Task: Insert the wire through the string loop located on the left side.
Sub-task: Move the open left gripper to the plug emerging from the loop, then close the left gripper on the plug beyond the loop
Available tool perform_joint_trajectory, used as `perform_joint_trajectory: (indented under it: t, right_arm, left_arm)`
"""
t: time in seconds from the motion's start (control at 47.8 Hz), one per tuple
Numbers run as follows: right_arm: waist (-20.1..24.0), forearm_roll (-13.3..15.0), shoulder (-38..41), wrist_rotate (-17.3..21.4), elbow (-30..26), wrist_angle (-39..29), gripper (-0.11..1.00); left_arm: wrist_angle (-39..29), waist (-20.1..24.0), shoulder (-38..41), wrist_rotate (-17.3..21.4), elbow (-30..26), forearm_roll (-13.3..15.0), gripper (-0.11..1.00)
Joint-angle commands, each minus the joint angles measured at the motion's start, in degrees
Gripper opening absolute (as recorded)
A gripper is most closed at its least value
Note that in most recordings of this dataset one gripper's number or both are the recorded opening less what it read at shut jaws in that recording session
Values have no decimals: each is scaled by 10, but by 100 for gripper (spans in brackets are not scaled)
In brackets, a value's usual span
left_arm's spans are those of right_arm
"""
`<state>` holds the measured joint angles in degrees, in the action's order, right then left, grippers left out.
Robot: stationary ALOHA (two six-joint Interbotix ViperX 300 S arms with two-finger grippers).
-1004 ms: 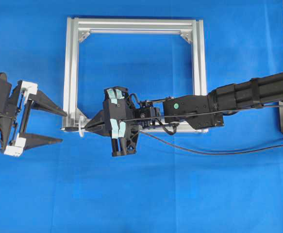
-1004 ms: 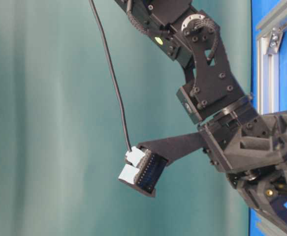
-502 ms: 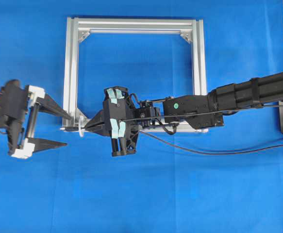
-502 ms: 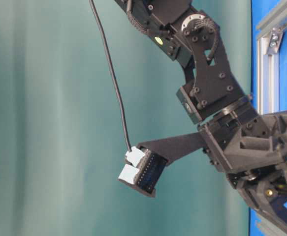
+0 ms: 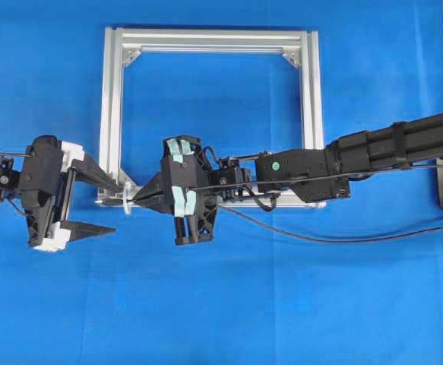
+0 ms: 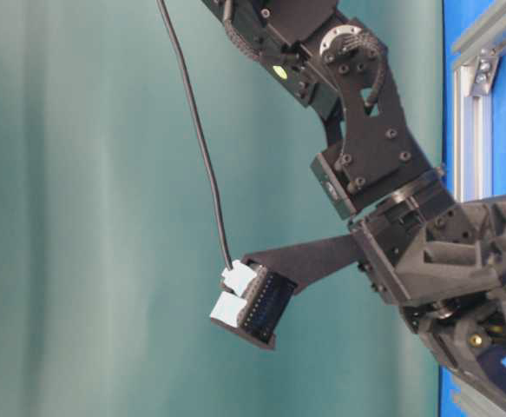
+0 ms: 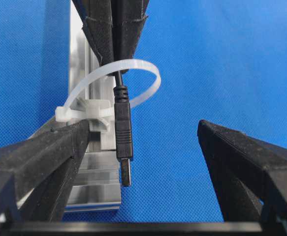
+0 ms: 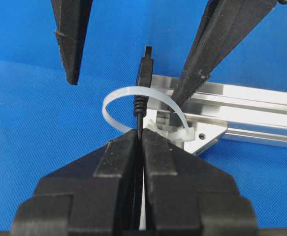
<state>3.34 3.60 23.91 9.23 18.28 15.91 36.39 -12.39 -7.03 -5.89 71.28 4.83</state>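
The right claw (image 8: 139,140) is clamped on the thin, bendy wire (image 7: 122,130), its stiff little plug poking through the string loop (image 7: 133,81), so the wide-open left claw (image 7: 143,147) should probably pinch the plug.

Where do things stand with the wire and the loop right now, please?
Right gripper shut on the wire, plug through the string loop. Left gripper open, plug between its fingers. Nothing blocking.

Wire (image 7: 123,130) through string loop (image 7: 133,78)
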Motion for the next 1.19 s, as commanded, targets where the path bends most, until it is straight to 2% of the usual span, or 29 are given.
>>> perform_joint_trajectory:
  t: [0.0, 0.46, 1.172]
  right_arm:
    - [-1, 1, -11, -1, -11, 4, 0]
    - [0, 0, -11, -1, -11, 4, 0]
    - [0, 1, -11, -1, -11, 4, 0]
  left_arm:
    - [3, -2, -6, 1, -4, -2, 89]
    - [3, -2, -7, 0, -3, -2, 82]
    - [3, -2, -7, 2, -5, -2, 80]
